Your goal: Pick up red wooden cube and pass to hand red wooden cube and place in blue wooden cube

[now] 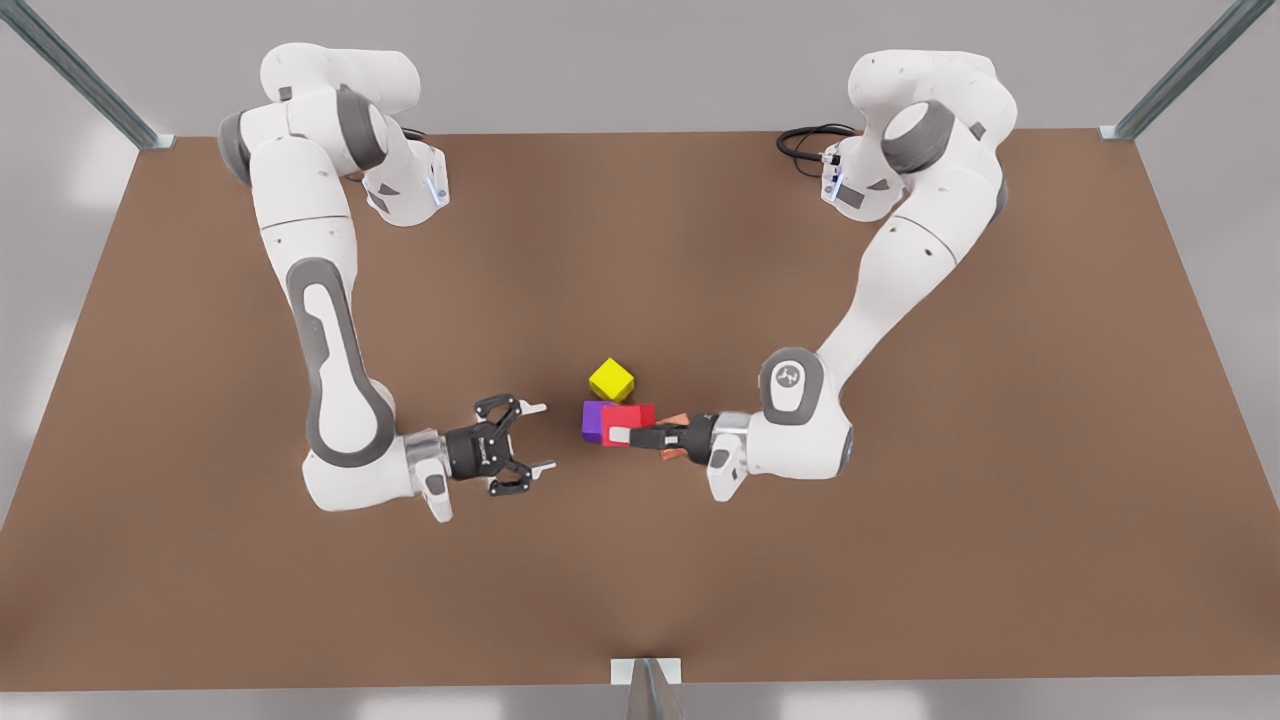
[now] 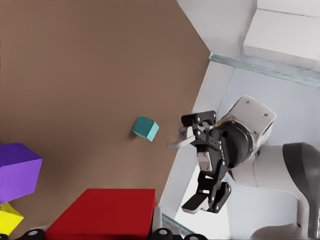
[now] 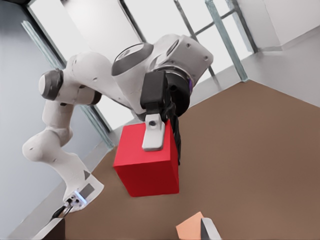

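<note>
Gripping status: small bright red wooden cube (image 1: 628, 420) is held above the brown table (image 1: 900, 560), fingers closed on its sides.
Holder: left gripper (image 1: 622, 436), front view's right.
Right gripper (image 1: 537, 437): fingers spread wide, nothing held, opposite the cube.
Teal wooden cube (image 2: 145, 128): resting on the table.

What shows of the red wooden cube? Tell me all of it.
The red wooden cube is a plain, bright red block with flat matte faces and sharp edges. The left claw, on the front view's right, is shut on it, one white finger pressed flat on a side face. It appears held off the brown table, slightly tilted. In the front view it overlaps the purple cube. The open right claw faces it, apart.
</note>
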{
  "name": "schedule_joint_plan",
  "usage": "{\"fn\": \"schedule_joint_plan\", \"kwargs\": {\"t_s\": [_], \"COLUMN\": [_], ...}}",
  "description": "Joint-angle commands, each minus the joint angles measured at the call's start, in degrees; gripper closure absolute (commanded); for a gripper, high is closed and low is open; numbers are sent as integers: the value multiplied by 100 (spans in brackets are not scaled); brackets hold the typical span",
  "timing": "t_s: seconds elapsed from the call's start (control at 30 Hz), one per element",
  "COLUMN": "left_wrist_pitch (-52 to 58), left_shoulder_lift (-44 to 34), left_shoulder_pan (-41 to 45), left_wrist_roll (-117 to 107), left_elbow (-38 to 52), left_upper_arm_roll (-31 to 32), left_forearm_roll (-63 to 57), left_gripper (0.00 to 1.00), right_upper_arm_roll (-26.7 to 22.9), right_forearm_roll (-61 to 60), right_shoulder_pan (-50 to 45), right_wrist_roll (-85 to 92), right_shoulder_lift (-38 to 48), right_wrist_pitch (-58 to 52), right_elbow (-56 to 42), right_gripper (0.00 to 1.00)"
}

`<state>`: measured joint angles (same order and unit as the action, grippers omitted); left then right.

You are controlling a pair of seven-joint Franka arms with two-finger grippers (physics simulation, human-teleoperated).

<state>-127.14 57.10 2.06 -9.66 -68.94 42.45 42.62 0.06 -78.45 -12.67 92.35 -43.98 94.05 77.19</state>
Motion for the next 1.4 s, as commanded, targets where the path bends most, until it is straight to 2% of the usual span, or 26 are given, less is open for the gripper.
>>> {"fn": "schedule_joint_plan", "kwargs": {"t_s": [0.0,0.07,0.33,0.53,0.67,1.37], "left_wrist_pitch": [383,357,357,366,357,155], "left_shoulder_lift": [47,134,161,284,284,293], "left_shoulder_pan": [-21,-12,-21,-92,-83,-30], "left_wrist_roll": [1722,2012,2504,2829,2829,2908], "left_elbow": [12,21,47,38,38,65], "left_upper_arm_roll": [9,26,18,18,18,26], "left_forearm_roll": [282,642,651,704,704,713], "left_gripper": [33,33,33,33,33,34], "right_upper_arm_roll": [3,3,20,179,416,715], "right_forearm_roll": [-399,-566,-1067,-1128,-1234,-1357], "right_shoulder_pan": [-61,-113,-324,-315,-324,-298], "right_wrist_roll": [4362,4362,4476,4494,4564,4854], "right_shoulder_lift": [4,4,-75,189,127,153], "right_wrist_pitch": [430,641,826,826,1151,1212], "right_elbow": [24,24,218,754,780,1158], "right_gripper": [0,0,0,0,0,0]}}
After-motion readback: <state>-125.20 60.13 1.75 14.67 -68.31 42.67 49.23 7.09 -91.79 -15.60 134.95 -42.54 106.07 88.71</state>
